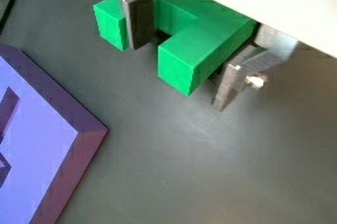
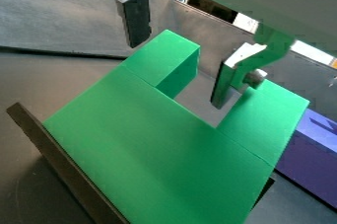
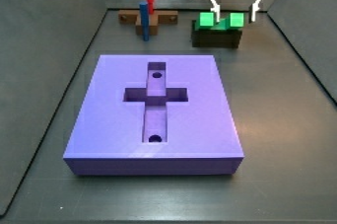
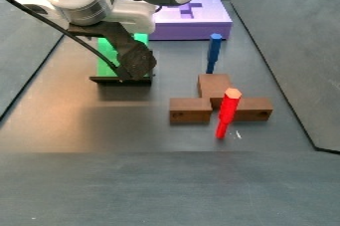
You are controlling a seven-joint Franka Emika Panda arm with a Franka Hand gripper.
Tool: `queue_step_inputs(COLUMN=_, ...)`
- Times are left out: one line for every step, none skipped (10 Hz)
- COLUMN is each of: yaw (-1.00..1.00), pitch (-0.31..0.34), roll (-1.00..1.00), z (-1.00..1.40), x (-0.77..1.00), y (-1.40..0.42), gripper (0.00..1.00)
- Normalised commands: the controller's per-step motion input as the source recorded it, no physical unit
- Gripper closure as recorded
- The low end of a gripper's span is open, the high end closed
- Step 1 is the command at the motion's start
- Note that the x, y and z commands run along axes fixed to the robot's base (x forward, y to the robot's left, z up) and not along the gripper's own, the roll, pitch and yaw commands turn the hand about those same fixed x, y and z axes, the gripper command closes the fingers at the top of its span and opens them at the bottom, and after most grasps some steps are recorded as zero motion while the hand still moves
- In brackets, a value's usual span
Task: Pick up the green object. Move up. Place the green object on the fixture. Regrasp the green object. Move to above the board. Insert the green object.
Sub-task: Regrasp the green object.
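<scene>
The jaws stand parted, straddling one prong of the green object (image 1: 178, 40) without gripping it (a regrasp looks to be the step in hand). The block sits in the fixture (image 3: 216, 38), which props it for a better hold; the board (image 3: 158, 119) lies well apart on the counter

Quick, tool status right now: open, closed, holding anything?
Tool: open, fingers straddling the green object on the fixture, not clamped on it.
</scene>
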Motion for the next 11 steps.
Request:
queue_step_inputs(yaw=0.30, pitch=0.134, roll=1.00, z=0.61, x=0.03, y=-0.12, gripper=0.00)
queue_step_inputs(yaw=0.26, pitch=0.100, roll=1.00, z=0.61, x=0.00, y=-0.14, gripper=0.00)
queue_step_inputs(yaw=0.25, pitch=0.094, roll=0.98, z=0.66, x=0.00, y=-0.17, gripper=0.00)
queue_step_inputs(yaw=0.23, pitch=0.066, roll=0.98, z=0.67, x=0.00, y=-0.17, gripper=0.00)
queue_step_inputs(yaw=0.22, pitch=0.000, roll=1.00, z=0.36, x=0.09, y=-0.12, gripper=0.00)
queue_step_inputs(yaw=0.15, pitch=0.000, roll=1.00, z=0.04, x=0.03, y=-0.04, gripper=0.00)
queue_step_inputs(yaw=0.13, pitch=0.000, roll=1.00, z=0.02, x=0.04, y=-0.03, gripper=0.00)
queue_step_inputs(yaw=0.13, pitch=0.000, roll=1.00, z=0.03, x=0.06, y=-0.03, gripper=0.00)
queue_step_inputs(yaw=0.12, pitch=0.000, roll=1.00, z=0.02, x=0.07, y=-0.03, gripper=0.00)
queue_step_inputs(yaw=0.11, pitch=0.000, roll=1.00, z=0.03, x=0.09, y=-0.03, gripper=0.00)
queue_step_inputs(yaw=0.06, pitch=0.000, roll=1.00, z=0.03, x=0.15, y=-0.04, gripper=0.00)
